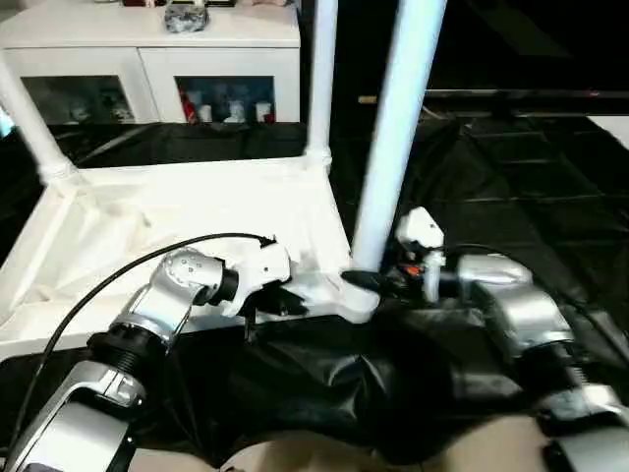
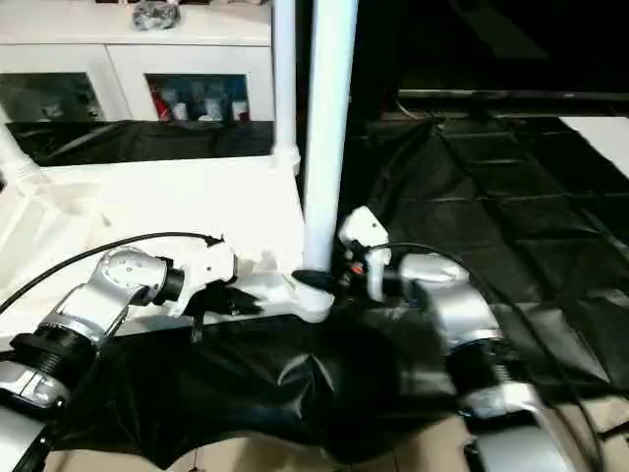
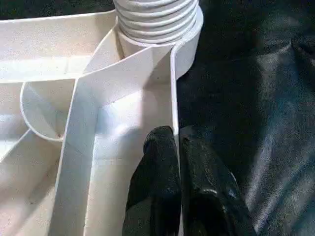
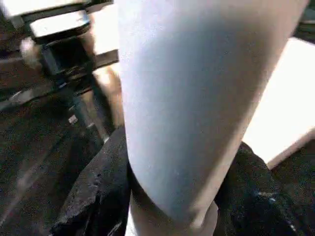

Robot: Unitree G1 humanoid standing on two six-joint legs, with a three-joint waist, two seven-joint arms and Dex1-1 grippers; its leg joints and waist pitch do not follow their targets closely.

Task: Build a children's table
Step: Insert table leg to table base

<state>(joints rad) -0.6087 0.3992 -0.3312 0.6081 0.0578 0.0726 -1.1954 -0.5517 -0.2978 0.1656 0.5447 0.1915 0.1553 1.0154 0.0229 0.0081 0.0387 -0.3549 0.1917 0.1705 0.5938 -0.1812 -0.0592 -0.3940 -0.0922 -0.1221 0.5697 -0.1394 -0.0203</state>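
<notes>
The right gripper (image 1: 378, 278), its two black fingers (image 4: 93, 196) clasped around the base of a long white cylindrical tube leg (image 1: 393, 138), holds that leg upright in the near corner socket (image 1: 356, 295) of the white plastic rectangular tabletop (image 1: 177, 226), which lies ribbed underside up on a black crinkled sheet (image 1: 511, 177). The left gripper (image 3: 177, 162), fingers pinched on the tabletop's thin near rim beside that socket, steadies the panel. Two more white tube legs (image 1: 321, 79) stand in the far corners, before a white glass-door cabinet (image 1: 147, 59)
</notes>
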